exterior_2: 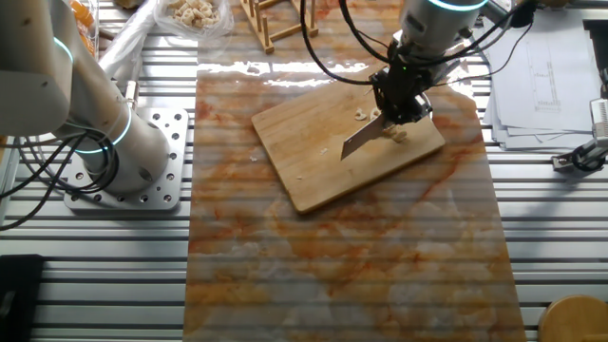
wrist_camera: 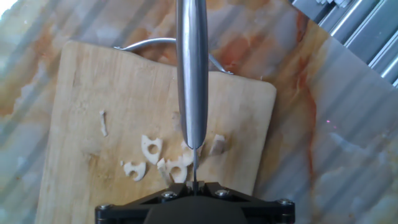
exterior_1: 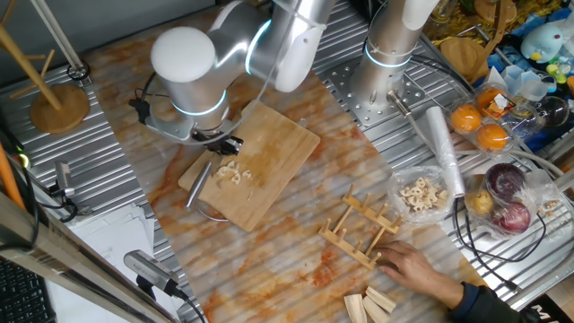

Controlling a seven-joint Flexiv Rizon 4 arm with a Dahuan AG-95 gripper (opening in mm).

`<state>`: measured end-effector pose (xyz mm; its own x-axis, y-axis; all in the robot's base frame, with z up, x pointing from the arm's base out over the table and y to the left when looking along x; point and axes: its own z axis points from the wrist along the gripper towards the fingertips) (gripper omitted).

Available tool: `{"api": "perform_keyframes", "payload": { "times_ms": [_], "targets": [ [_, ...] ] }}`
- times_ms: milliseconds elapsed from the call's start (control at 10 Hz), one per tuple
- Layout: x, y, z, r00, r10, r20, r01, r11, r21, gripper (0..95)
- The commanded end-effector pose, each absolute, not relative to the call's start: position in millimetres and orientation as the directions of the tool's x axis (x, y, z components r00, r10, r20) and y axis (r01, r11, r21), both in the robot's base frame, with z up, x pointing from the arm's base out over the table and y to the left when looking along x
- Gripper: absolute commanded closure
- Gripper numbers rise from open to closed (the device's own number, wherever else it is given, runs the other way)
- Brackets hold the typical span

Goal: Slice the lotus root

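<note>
Several small cream lotus root pieces (wrist_camera: 151,149) lie on the wooden cutting board (wrist_camera: 68,106), also seen in one fixed view (exterior_1: 230,171) and the other fixed view (exterior_2: 397,134). My gripper (wrist_camera: 194,185) is shut on a steel knife (wrist_camera: 191,74), its handle pointing away over the pieces. In the other fixed view the gripper (exterior_2: 403,95) holds the knife (exterior_2: 361,139) slanting down onto the board (exterior_2: 323,161). In one fixed view the gripper (exterior_1: 222,142) sits over the board (exterior_1: 269,152) with the knife (exterior_1: 198,184) reaching past the board's edge.
A clear bag of holed slices (exterior_1: 421,194) and a wooden rack (exterior_1: 363,231) lie right of the board. A person's hand (exterior_1: 421,266) rests near pale wooden blocks (exterior_1: 372,308). Fruit (exterior_1: 491,136) sits at the far right. A metal handle (wrist_camera: 146,43) shows behind the board.
</note>
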<state>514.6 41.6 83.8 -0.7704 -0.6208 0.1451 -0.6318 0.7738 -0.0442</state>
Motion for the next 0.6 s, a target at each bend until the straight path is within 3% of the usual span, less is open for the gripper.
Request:
{"api": "perform_keyframes", "payload": {
  "times_ms": [100, 600],
  "targets": [
    [514.3, 44.4, 90.4, -0.798, -0.584, 0.150, -0.596, 0.802, -0.046, 95.0],
    [478.0, 109.7, 127.1, -0.906, -0.411, 0.104, -0.411, 0.911, 0.020, 95.0]
  ]
}}
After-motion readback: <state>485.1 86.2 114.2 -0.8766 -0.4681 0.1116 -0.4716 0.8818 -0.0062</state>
